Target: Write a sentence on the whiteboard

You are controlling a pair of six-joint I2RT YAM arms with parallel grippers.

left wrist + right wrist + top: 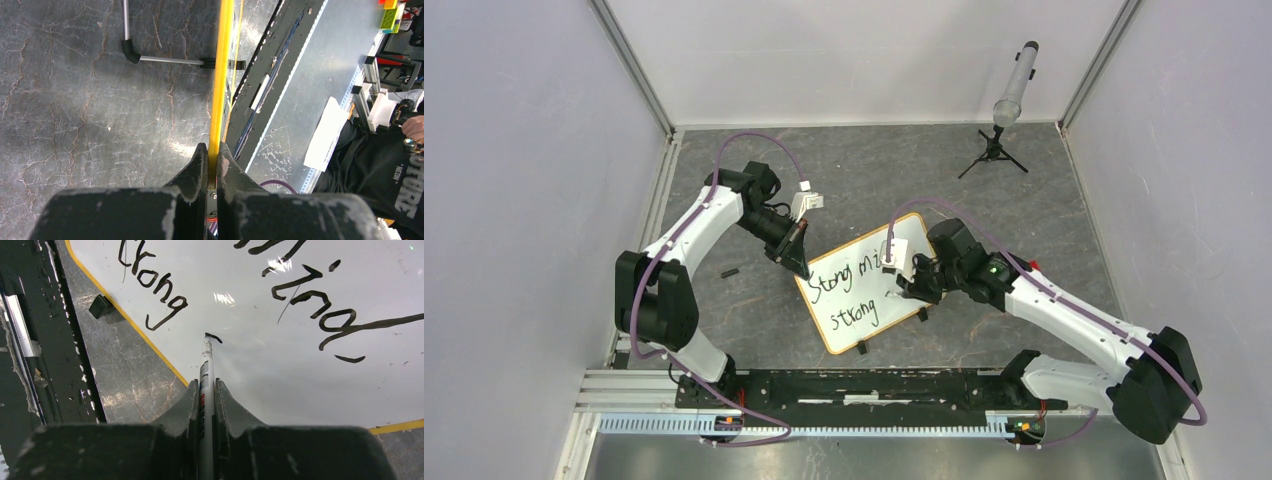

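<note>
Whiteboard (854, 298) sentence partly written.
Your left gripper (212, 150) is clamping its frame (221, 75) — your right gripper (205, 385) is gripping a marker (206, 357), tip touching beside "strong"; more words are likely remaining.

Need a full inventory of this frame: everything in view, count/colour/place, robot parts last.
whiteboard: 1, white with orange-tan frame, table centre, black handwriting on it
board feet: 2, black, on its near long edge
marker: 1, white body with black tip, tip at the board
small black piece: 1, on the table left of the board, too small to identify
tripod: 1, black, far right corner, carrying a grey cylinder
table: 1, dark grey, veined
person: 1, black shirt, beyond the near edge
cables: 2, purple, one per arm
left gripper: black, shut on the whiteboard's frame
right gripper: black, shut on the marker
</note>
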